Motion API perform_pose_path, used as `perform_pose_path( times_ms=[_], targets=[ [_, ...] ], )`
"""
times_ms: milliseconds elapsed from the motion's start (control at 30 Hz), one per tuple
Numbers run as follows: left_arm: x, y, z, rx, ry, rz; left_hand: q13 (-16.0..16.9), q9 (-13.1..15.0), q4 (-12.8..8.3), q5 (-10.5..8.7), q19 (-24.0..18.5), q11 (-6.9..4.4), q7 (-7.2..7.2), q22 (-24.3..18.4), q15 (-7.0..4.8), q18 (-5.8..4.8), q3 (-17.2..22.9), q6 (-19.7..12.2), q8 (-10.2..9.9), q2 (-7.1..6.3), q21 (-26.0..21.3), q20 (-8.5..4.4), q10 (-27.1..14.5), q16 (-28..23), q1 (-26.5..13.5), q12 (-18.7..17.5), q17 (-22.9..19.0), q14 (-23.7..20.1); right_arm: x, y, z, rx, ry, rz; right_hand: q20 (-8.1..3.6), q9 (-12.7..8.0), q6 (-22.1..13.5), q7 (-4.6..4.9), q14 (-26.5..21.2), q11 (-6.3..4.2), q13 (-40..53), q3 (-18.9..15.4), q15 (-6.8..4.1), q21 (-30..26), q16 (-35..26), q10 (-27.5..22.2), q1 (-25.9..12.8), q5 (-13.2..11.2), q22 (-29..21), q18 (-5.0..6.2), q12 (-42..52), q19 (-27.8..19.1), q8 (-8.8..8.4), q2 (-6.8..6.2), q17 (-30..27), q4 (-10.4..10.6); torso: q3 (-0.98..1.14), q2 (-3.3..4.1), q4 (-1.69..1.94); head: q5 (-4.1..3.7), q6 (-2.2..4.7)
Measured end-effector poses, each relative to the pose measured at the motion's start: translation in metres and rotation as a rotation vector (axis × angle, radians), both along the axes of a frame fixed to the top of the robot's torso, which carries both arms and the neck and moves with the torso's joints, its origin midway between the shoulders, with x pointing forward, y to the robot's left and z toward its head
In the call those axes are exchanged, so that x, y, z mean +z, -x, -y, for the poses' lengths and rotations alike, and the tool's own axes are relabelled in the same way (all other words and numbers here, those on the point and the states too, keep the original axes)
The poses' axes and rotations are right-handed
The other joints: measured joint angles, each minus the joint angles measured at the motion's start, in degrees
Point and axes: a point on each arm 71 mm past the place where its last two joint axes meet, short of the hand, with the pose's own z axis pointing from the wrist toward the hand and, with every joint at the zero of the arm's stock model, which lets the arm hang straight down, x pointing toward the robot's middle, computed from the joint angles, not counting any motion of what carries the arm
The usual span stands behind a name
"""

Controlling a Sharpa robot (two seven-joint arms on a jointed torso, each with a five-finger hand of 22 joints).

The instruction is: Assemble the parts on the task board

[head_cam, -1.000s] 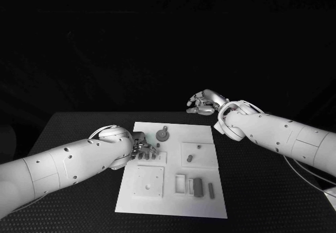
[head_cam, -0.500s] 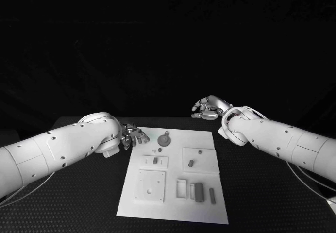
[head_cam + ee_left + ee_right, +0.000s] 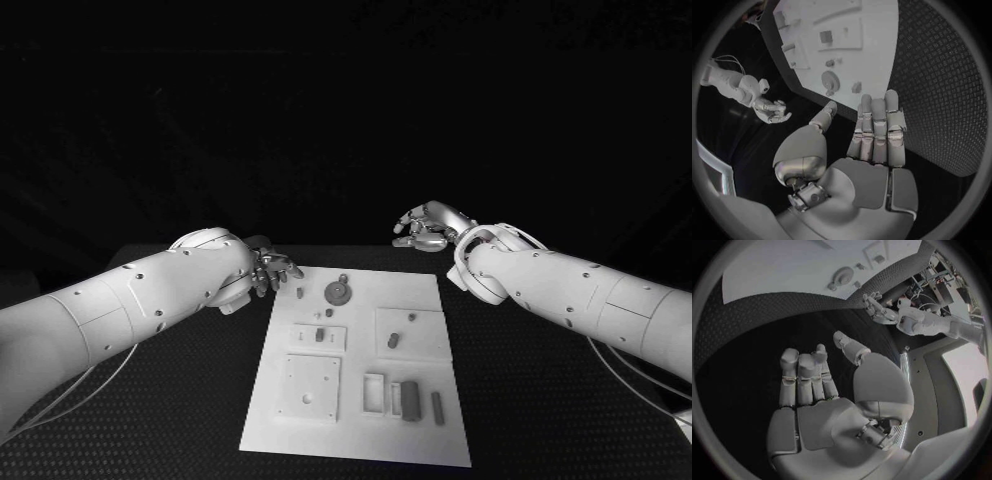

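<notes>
On the black table (image 3: 173, 400), seen from the head camera, the white task board (image 3: 368, 440) lies in the middle; a round part (image 3: 336, 291) sits near the board's far edge, small parts (image 3: 319, 335) lie at its centre, and bar-shaped parts (image 3: 410, 399) stand toward its near edge. Just beside the board's far left corner hovers the left robot hand (image 3: 270, 271), empty; beyond its far right corner hangs the right robot hand (image 3: 427, 228), fingers curled loosely, holding nothing.

From the left wrist, the left robot hand (image 3: 870, 135) is released, fingers straight and side by side, pointing at the board (image 3: 873, 65); the round part (image 3: 829, 80) lies just ahead.

From the right wrist, the right robot hand (image 3: 811, 385) is released over the table (image 3: 761, 315), well apart from the board (image 3: 786, 265).
</notes>
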Motion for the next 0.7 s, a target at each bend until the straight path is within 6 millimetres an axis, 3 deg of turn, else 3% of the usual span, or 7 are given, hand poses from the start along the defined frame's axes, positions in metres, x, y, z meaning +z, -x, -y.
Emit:
perform_pose_path(
  times_ms=[167, 267, 700],
  targets=[
    [-0.008, -0.003, 0.006, -0.005, -0.006, 0.002, -0.55, -0.45, 0.43, 0.00, 0.00, 0.00, 0.14, -0.34, 0.10, 0.00, -0.07, -0.87, 0.00, -0.99, -0.67, 0.00, 0.00, -0.40, -0.41, -0.35, -0.27, 0.08, 0.000, 0.000, -0.001, 0.002, 0.000, 0.000, 0.00, 0.00, -0.04, 0.03, 0.00, 0.00, -0.02, 0.00, 0.00, 0.00, 0.00, 0.00, -0.23, 0.00, 0.00, 0.00, 0.00, 0.00, -0.01, -0.23, 0.00, 0.00, 0.01, 0.05, -0.03, -0.10, 0.10],
    [-0.014, -0.004, 0.008, -0.005, -0.009, -0.004, -0.92, -0.98, 0.49, 0.00, -0.20, 0.44, 0.54, -0.52, 0.40, 0.00, -0.02, -2.11, -0.20, -0.99, -1.05, 0.21, -0.18, -0.40, -0.41, -0.67, -0.43, -0.22, 0.000, 0.000, -0.001, 0.003, -0.001, -0.001, 0.00, 0.00, -0.05, 0.03, 0.00, 0.00, -0.05, 0.00, 0.00, 0.00, 0.00, 0.00, -0.23, 0.00, 0.00, 0.00, 0.00, 0.00, -0.01, -0.23, 0.00, 0.00, 0.01, 0.06, -0.03, -0.23, 0.04],
    [-0.031, -0.006, 0.016, -0.010, -0.029, -0.020, -1.30, -1.37, 0.97, 0.00, -0.10, 0.52, 0.82, -0.58, 0.41, 0.00, 0.14, -1.58, 0.21, -0.99, -1.30, 0.31, -0.10, -0.40, -0.40, -0.67, -0.49, -0.22, 0.000, 0.001, -0.003, 0.008, -0.003, -0.001, 0.01, 0.00, -0.10, 0.00, 0.00, 0.00, -0.05, 0.00, 0.00, 0.00, 0.00, 0.00, -0.23, 0.00, 0.00, 0.00, 0.00, -0.01, -0.01, -0.23, 0.00, 0.00, 0.02, -0.01, 0.06, -0.61, -0.24]
  ],
)
